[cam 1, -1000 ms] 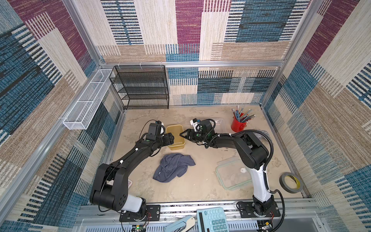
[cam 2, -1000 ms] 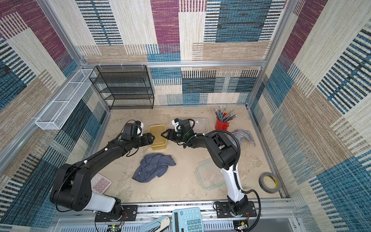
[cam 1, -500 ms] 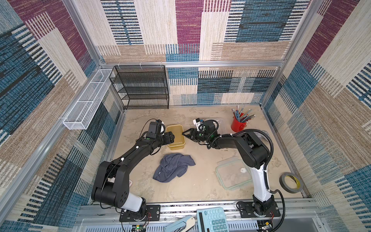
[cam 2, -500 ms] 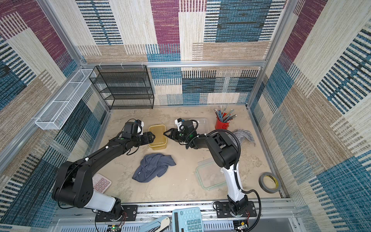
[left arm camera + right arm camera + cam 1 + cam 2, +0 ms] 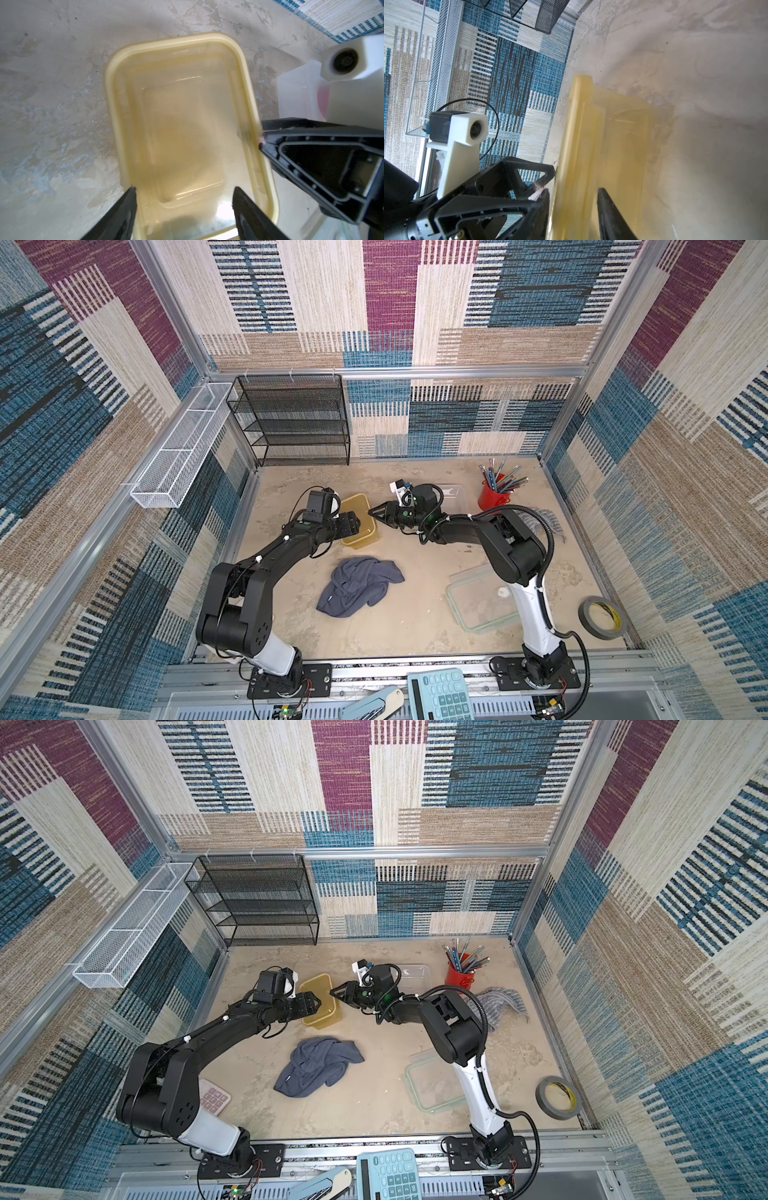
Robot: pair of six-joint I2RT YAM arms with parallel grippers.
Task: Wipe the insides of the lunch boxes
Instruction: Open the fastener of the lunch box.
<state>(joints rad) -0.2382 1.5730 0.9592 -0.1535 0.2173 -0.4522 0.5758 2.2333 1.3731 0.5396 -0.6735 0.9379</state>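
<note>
**both end effectors at the amber lunch box**

right end effector [image 5: 574, 190] astride the rim of one long wall of the amber lunch box [image 5: 623, 145], one finger outside and one inside, jaws partly drawn in. cannot tell whether already pinching the wall or just short of it (edges smeared by blur in the right wrist view).

left end effector [image 5: 184, 188] spread wide, clamped on nothing, with one fingertip [image 5: 131, 199] by the opposite long wall and the other above the box's inside.

amber lunch box upright, mouth up, lid off, on the desk [image 5: 415, 635] toward the back, between the two arms.

clear frosted lunch box [image 5: 453, 490] just behind the right wrist, partly hidden by it, near the red pencil cup [image 5: 490, 502]. striped grey cloth [image 5: 505, 1002] beside that cup, toward the right wall.

dark blue cloth [image 5: 357, 587] crumpled on the desk in front of the amber lunch box, apart from it.

green-rimmed clear piece [image 5: 473, 605] flat on the desk by the right arm's lower link; lid or shallow tray, hard to say.

grey tape roll [image 5: 602, 618] near the front right corner.

black wire shelf [image 5: 291, 418] against the back wall, white wire basket [image 5: 183, 448] along the left wall.

teal calculator [image 5: 440, 695] on the front rail, pink calculator [image 5: 214, 1096] under the left arm in a top view.
</note>
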